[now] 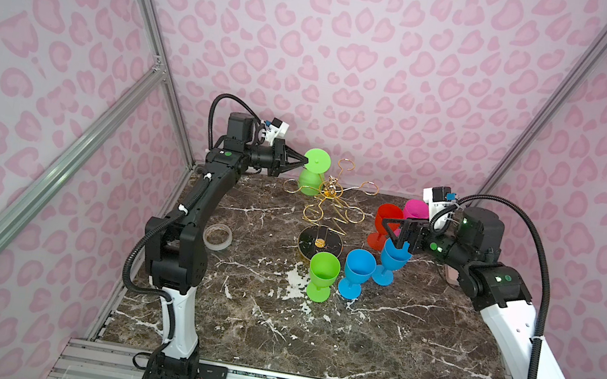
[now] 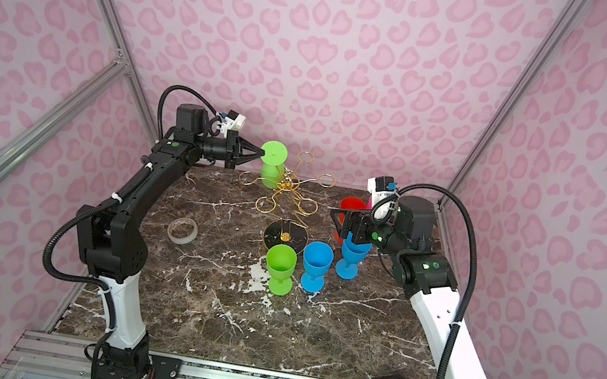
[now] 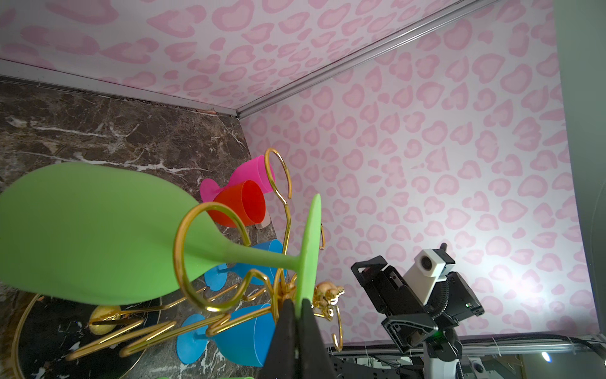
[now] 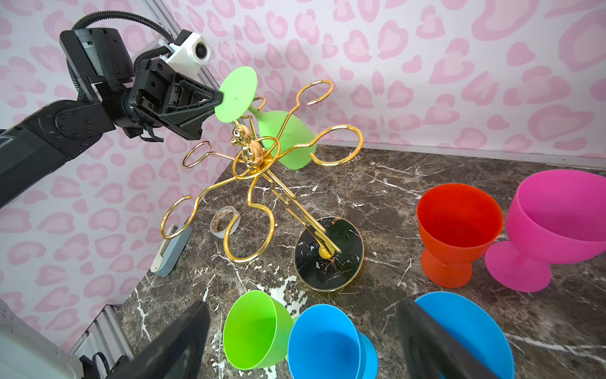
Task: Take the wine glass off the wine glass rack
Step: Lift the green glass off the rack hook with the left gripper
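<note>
Taking 12 o'clock as the back wall in both top views, the roll of clear tape (image 1: 216,247) lies flat on the dark marbled tabletop (image 1: 250,316) at about 9 o'clock from the rack's base, well apart from it. Your left gripper (image 1: 304,161) is clamped shut on the rim of the round foot of the lime-green plastic wine glass (image 1: 309,184), reaching it from the foot's 9 o'clock side. In the left wrist view that rim sits pinched between the two black fingers (image 3: 283,328). The glass hangs bowl-down with its stem slanting through a gold loop, so it is not yet free of the thin gold wire wine glass rack (image 1: 331,239), which stands on its round black base. It occupies the arm at roughly 10 o'clock from the hub. A second green plastic goblet (image 1: 323,270) stands upright at 6 o'clock of the base. A blue goblet (image 1: 359,265) stands at 4 o'clock, another blue one (image 1: 393,259) at 3 o'clock, and a red one (image 1: 387,218) and a pink one (image 1: 415,209) at 2 o'clock. Your right gripper (image 1: 395,234) holds nothing, its jaws spread wide high above the goblets.
</note>
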Available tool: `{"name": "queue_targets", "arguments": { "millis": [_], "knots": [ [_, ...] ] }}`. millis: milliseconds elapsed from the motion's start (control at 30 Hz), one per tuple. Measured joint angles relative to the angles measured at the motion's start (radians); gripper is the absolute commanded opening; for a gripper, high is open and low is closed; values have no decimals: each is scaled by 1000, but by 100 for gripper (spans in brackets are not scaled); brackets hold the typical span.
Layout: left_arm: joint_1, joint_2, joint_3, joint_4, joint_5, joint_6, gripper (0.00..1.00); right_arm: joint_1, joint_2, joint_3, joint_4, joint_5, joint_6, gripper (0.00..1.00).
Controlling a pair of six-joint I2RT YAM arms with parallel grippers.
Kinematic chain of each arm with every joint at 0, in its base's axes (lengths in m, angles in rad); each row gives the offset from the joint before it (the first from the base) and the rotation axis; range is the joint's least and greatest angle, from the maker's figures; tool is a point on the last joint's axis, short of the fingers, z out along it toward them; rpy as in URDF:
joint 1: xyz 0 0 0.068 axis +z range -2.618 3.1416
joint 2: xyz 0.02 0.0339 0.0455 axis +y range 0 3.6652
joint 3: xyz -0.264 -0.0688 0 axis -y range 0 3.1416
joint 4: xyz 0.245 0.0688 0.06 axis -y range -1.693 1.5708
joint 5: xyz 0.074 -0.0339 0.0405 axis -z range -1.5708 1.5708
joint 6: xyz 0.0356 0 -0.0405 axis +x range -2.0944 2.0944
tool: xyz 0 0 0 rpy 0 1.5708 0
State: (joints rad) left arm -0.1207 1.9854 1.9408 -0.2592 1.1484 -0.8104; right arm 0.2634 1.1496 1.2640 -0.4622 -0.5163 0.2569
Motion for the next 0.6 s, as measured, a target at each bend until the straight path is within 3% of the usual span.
{"name": "queue_targets", "arguments": {
  "millis": [600],
  "knots": [
    [-4, 8, 14, 1, 12, -7, 3, 0, 4, 0, 0, 0, 0, 91]
  ]
}}
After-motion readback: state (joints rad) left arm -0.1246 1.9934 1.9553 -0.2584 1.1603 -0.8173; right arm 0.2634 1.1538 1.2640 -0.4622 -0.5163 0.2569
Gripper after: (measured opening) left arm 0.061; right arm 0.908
